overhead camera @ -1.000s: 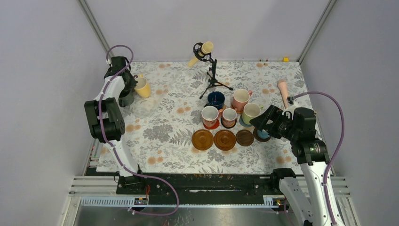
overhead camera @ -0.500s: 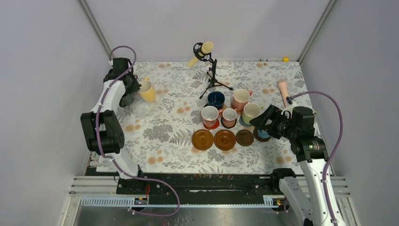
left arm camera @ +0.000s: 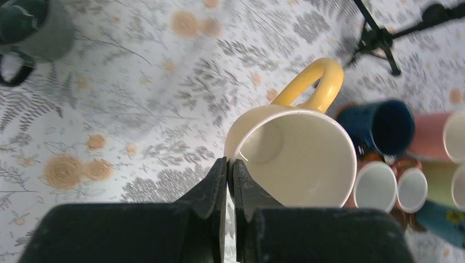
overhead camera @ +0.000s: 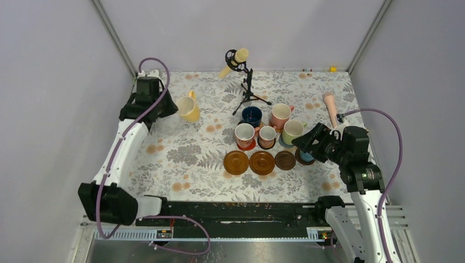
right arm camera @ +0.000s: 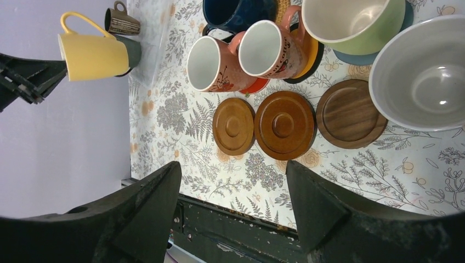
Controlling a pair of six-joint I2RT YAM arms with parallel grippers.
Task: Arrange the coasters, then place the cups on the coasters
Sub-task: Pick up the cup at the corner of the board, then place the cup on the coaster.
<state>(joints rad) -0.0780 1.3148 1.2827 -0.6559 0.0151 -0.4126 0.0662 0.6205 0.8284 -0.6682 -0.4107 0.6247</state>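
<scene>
My left gripper [overhead camera: 174,107] [left arm camera: 230,164] is shut on the rim of a yellow cup [overhead camera: 190,109] [left arm camera: 296,148] and holds it above the table's far left. My right gripper [overhead camera: 303,143] [right arm camera: 232,166] stands open high above the table near a light blue cup [overhead camera: 307,156] [right arm camera: 422,76] on a dark coaster. Three brown wooden coasters [overhead camera: 236,163] [overhead camera: 262,163] [overhead camera: 285,160] lie bare in a row. Behind them, on coasters, stand a navy cup [overhead camera: 251,115], a pink cup [overhead camera: 281,115], a pale green cup [overhead camera: 292,130] and two small pink cups [overhead camera: 244,134] [overhead camera: 267,135]. A dark green cup [left arm camera: 38,27] sits at the far left.
A cream microphone [overhead camera: 237,57] on a black stand [overhead camera: 249,90] is at the back middle. A pink cylindrical handle [overhead camera: 329,105] lies at the right edge. A small brown ribbed cup [right arm camera: 122,22] stands in the far left corner. Grey walls close in three sides.
The left arm has swung right from the far left edge, carrying the yellow cup toward the middle. The right gripper's jaws have narrowed slightly and it has stayed near the light blue cup.
</scene>
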